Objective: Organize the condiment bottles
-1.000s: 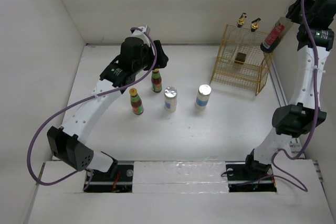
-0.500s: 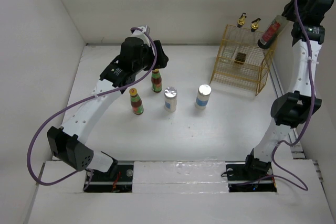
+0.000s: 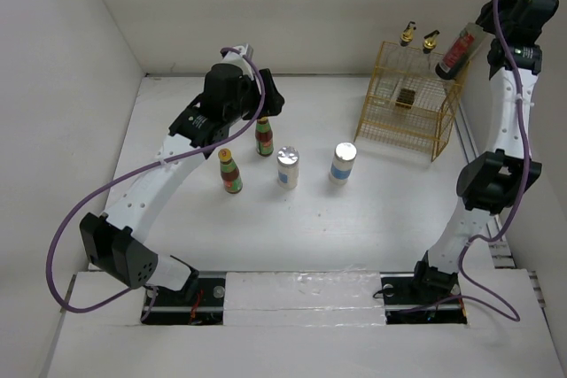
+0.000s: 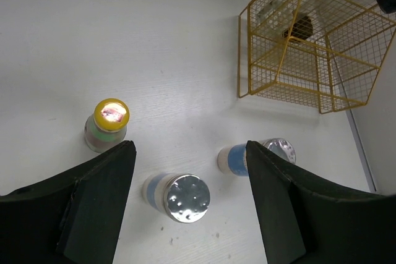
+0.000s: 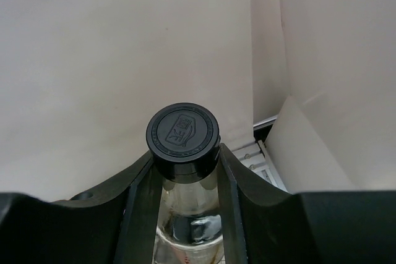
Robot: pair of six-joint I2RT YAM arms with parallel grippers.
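Top view: my left gripper [image 3: 265,111] poised over far sauce bottle [image 3: 263,139]. Near sauce bottle [image 3: 231,173], left shaker [image 3: 288,168] and right shaker [image 3: 343,163] upright mid-table [image 3: 372,219]. My right gripper [image 3: 491,9] high above right end of yellow wire rack [image 3: 403,117], clamped on tilted black-capped clear bottle [image 3: 454,59].

Left wrist view: fingers spread wide, grasping nothing. I see both shakers and one yellow cap below.

Right wrist view: fingers pinch clear bottle just under black cap.

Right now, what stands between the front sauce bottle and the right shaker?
The other shaker stands between the sauce bottle and the right shaker; the top view shows it.
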